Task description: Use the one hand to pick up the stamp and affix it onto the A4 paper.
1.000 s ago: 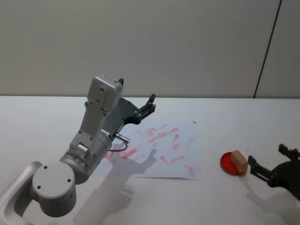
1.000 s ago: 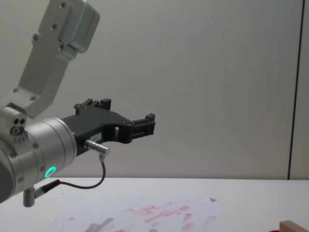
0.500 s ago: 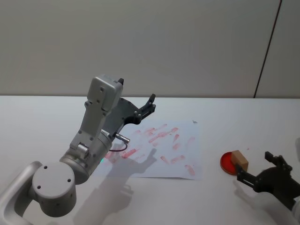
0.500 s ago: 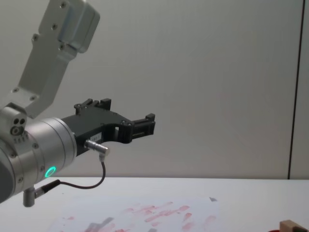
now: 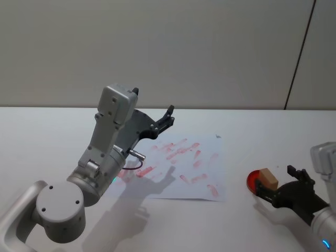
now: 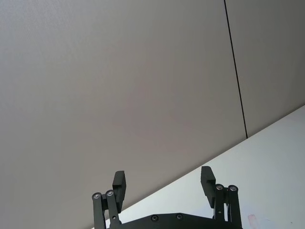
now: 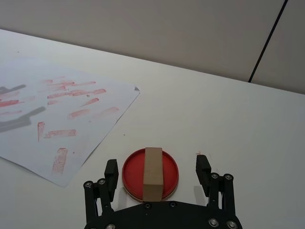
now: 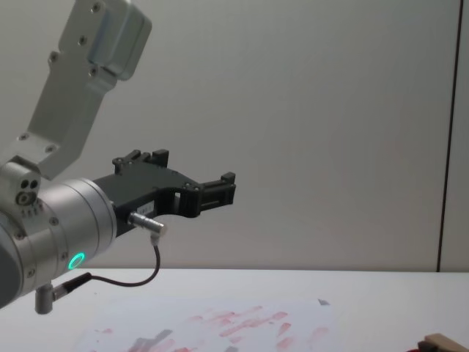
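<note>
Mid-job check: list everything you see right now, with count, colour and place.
stamp: 1, light tan wood, lying on the red pad at the table's right
pad: 1, red, round, right of the paper and apart from it
A4 paper: 1, white with red-pink stamped marks, flat at the table's middle
table: 1, white, under everything
wall: 1, grey, behind the table
seam: 1, dark, running down the wall at the right
left hand: 1, black, green ring on its wrist, raised above the paper's left part, open
right hand: 1, black, blue ring on its wrist, low at the stamp, open with a finger on either side of the pad
</note>
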